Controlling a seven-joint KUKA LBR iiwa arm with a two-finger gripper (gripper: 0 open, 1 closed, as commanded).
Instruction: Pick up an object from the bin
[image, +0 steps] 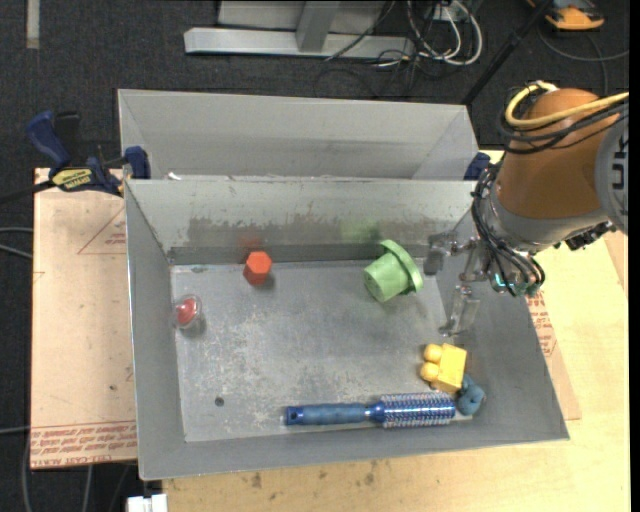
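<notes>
Gripper (456, 318) hangs beside the knobby yellow plastic block (445, 366) near the grey metal bin (300, 350) front-right corner. Open or closed, can't tell. Probably light and rigid, so pinch its flat sides.

**Even overhead light, soft shadows**

You see the grey bin (300, 340) lit evenly from above, and its floor reads a matte mid-grey. The back wall is the palest part. It carries a faint green reflection just above the green spool-shaped piece (392, 272). Shadows are short and soft, with a thin one hugging the blue brush (370, 412). The orange arm cover (550, 170) shows a mild sheen, and the carpet (100, 50) around the bin is dark.
</notes>
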